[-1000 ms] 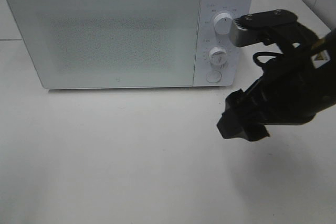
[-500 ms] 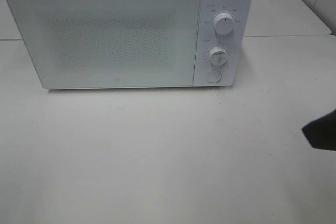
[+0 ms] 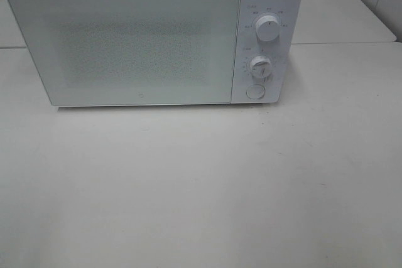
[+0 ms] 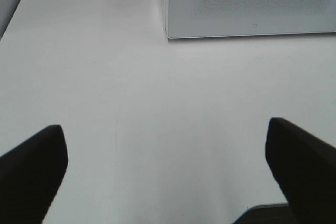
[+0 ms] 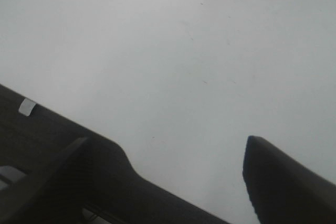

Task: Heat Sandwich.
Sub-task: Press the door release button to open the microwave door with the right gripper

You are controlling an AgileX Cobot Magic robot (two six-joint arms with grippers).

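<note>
Ahead of the left fingers (image 4: 31, 171), spread wide and empty: white microwave (image 4: 252, 3), shut, on plain white desk (image 4: 157, 77). Likewise wide, nothing between: right fingers (image 5: 283, 182), over same desk. Dial markings (image 3: 250, 24) and front logo (image 3: 139, 100) too small to read. Whereabouts of sandwich: cannot tell.
</note>
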